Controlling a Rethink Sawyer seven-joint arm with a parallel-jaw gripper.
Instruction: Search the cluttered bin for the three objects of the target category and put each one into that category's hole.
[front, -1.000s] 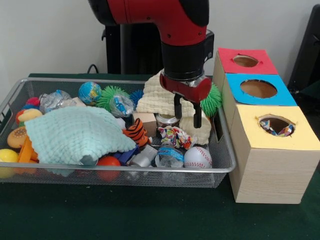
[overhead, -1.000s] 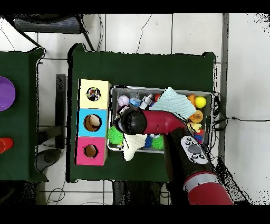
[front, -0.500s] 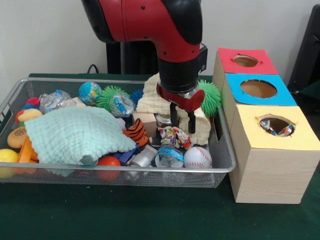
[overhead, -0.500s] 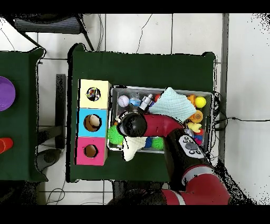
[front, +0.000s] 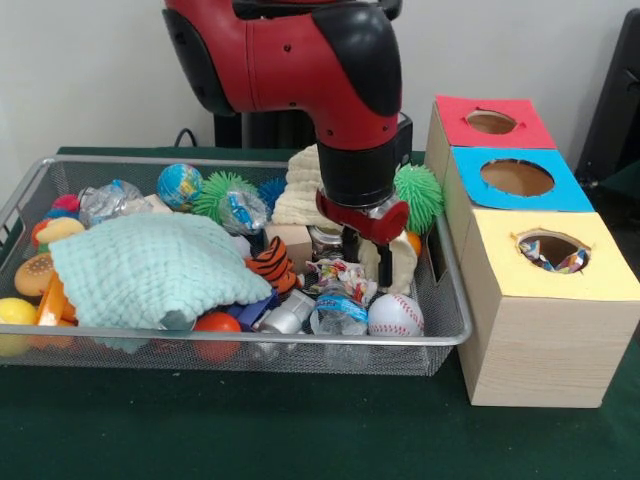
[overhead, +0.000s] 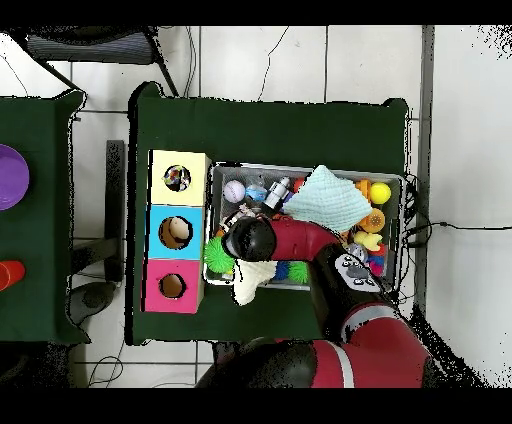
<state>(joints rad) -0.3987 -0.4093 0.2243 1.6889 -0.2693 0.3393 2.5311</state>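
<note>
The wire-mesh bin (front: 230, 340) holds a jumble of toys. A polka-dot fabric piece (front: 333, 272) lies near its front right, behind a baseball (front: 395, 314). My gripper (front: 368, 270) is open and low in the bin, its fingers (front: 385, 268) down at the right side of that piece; I cannot tell whether they touch it. Another polka-dot piece (front: 560, 262) shows inside the hole (front: 552, 250) of the yellow-topped box. In the overhead view the arm's wrist (overhead: 248, 238) hides the gripper; the hole (overhead: 177, 178) and the bin's rim (overhead: 300, 168) show.
A mint-green cloth (front: 150, 265) covers the bin's left middle. A cream cloth (front: 300, 190) lies behind my gripper, with a green spiky ball (front: 418, 195) to its right. A tiger toy (front: 272, 265) lies left of the gripper. Blue-topped (front: 518, 178) and red-topped (front: 490, 122) boxes stand behind the yellow one.
My gripper has come down into the bin, from above the cream cloth to the polka-dot piece, staying open. The arm was already over the bin.
</note>
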